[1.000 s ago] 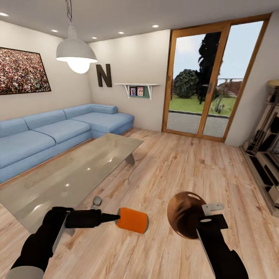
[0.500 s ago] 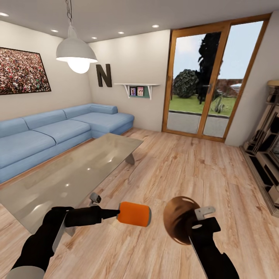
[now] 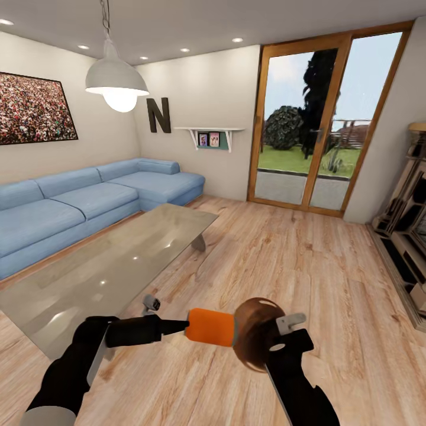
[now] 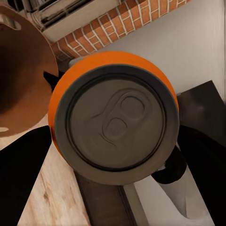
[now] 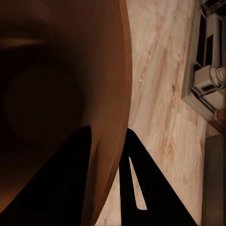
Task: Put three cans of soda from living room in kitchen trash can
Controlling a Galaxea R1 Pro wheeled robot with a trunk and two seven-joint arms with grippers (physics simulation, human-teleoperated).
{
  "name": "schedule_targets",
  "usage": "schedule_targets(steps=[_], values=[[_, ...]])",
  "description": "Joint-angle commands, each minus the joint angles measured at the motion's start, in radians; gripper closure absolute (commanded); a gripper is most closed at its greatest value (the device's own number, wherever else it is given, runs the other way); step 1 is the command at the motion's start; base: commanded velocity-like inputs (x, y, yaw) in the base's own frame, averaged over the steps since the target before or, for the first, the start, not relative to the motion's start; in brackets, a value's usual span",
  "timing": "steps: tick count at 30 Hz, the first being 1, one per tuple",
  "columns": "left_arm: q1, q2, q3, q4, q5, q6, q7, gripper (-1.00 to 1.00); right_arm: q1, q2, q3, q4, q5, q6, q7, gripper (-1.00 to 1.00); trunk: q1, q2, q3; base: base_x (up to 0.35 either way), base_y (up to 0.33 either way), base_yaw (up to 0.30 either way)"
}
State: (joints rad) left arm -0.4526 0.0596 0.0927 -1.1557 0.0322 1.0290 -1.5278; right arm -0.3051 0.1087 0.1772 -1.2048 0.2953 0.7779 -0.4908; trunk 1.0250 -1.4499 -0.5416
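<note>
My left gripper point(image 3: 184, 325) is shut on one end of a bright orange can of soda point(image 3: 212, 326) and holds it level above the wood floor. The can's silvery lid point(image 4: 115, 117) faces the left wrist camera. My right gripper point(image 3: 279, 336) is shut on the rim of the tash can point(image 3: 255, 340), which is tipped on its side with its copper-brown mouth point(image 4: 23, 70) toward the can. The can's free end meets that mouth. The bin's glossy inside point(image 5: 56, 94) looms close in the right wrist view. The other orange can and the dark blue one are out of view.
A low glass table point(image 3: 106, 266) stands to the left, with the long blue corner sofa point(image 3: 77, 207) behind it. Wood-framed glass doors point(image 3: 319, 118) are straight ahead and a shelf unit point(image 3: 408, 236) lines the right wall. A pendant lamp point(image 3: 116, 80) hangs over the table.
The left gripper carried the orange can to the right while the right gripper brought the bin to the left. The gap between them has closed and the can's end now meets the bin's mouth.
</note>
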Motion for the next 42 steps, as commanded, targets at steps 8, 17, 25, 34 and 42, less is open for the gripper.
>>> schedule_targets(steps=[8, 17, 25, 34, 42], values=[[0.000, -0.016, -0.002, 0.001, -0.001, -0.001, 0.002, 1.00, 0.000, 0.017, 0.011, -0.001, 0.035, 0.013, -0.016, 1.00, 0.000, 0.000, 0.000, 0.000, 0.000, 0.000], [0.000, -0.018, -0.004, 0.003, -0.010, -0.006, 0.010, 1.00, 0.000, 0.041, 0.013, -0.001, 0.036, 0.014, -0.036, 1.00, 0.000, 0.000, 0.000, 0.000, 0.000, 0.000], [0.000, -0.017, -0.005, 0.002, -0.015, -0.009, 0.014, 1.00, 0.000, 0.045, 0.013, -0.001, 0.036, 0.015, -0.047, 1.00, 0.000, 0.000, 0.000, 0.000, 0.000, 0.000], [0.000, -0.015, -0.005, -0.006, -0.017, -0.009, 0.017, 1.00, 0.000, 0.049, 0.013, -0.001, 0.037, 0.015, -0.066, 1.00, 0.000, 0.000, 0.000, 0.000, 0.000, 0.000], [0.000, -0.016, -0.004, -0.006, -0.016, -0.010, 0.083, 1.00, 0.000, 0.065, 0.013, -0.001, 0.037, 0.019, -0.070, 1.00, 0.000, 0.000, 0.000, 0.000, 0.000, 0.000]])
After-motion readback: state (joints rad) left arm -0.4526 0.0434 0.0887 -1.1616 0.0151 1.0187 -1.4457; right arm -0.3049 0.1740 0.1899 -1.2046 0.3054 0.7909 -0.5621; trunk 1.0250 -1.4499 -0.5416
